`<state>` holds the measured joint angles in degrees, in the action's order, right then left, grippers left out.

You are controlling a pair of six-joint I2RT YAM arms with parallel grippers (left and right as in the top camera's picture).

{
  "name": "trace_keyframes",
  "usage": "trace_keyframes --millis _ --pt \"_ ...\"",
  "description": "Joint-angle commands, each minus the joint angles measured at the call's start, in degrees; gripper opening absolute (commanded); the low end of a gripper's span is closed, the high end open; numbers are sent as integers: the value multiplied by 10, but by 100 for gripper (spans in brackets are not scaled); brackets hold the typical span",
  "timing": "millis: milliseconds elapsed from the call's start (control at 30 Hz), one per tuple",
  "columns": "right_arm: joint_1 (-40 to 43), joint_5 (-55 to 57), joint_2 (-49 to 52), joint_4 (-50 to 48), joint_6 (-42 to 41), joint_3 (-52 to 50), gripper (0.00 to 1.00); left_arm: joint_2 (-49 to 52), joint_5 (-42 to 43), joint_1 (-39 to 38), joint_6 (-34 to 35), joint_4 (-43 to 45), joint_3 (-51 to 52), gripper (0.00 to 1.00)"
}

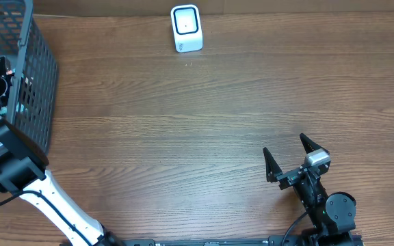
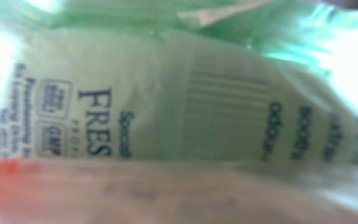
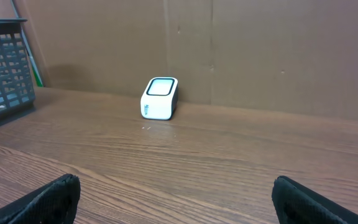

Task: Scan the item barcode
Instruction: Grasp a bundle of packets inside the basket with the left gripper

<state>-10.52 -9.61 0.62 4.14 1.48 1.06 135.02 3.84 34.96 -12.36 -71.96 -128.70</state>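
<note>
The left arm [image 1: 19, 174] runs from the bench's near edge up along its left edge, bends, and dips into the wire basket [image 1: 36, 82] at the far left corner. The left gripper [image 1: 1, 74] is down inside the basket. From above only its dark body shows, and its own camera shows no fingers clearly, so I cannot tell how its jaws stand.

The right arm [image 1: 330, 208] sits folded low by the near right corner. The right gripper [image 1: 291, 158] points towards the far edge, jaws spread wide with nothing between them. The two dark fingertips [image 3: 48, 199] sit at the bottom corners of the right wrist view.

Only the left wrist view shows the green packet [image 2: 166, 93], which lies in the basket, close to the lens and blurred. A pale label stretches across the frame, its print turned on its side. The barcode [image 2: 225, 93] faces the camera, right of centre. The packet overruns the frame, so its long axis is unclear.

The white scanner [image 1: 186, 28] stands midway along the bench's far edge. The right wrist view shows its window tilted upwards.
</note>
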Motion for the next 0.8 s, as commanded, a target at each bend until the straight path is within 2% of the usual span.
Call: trace_keyframes --millis 0,367,767 --pt "0 3 -4 -2 -2 -6 100 -9 7 -1 11 -11 -78 37" --pt "0 3 -4 -2 -2 -6 100 -30 7 -1 75 -87 -272 33" --pt "0 3 -4 -2 -2 -6 100 -179 7 -29 191 -94 -326 34"
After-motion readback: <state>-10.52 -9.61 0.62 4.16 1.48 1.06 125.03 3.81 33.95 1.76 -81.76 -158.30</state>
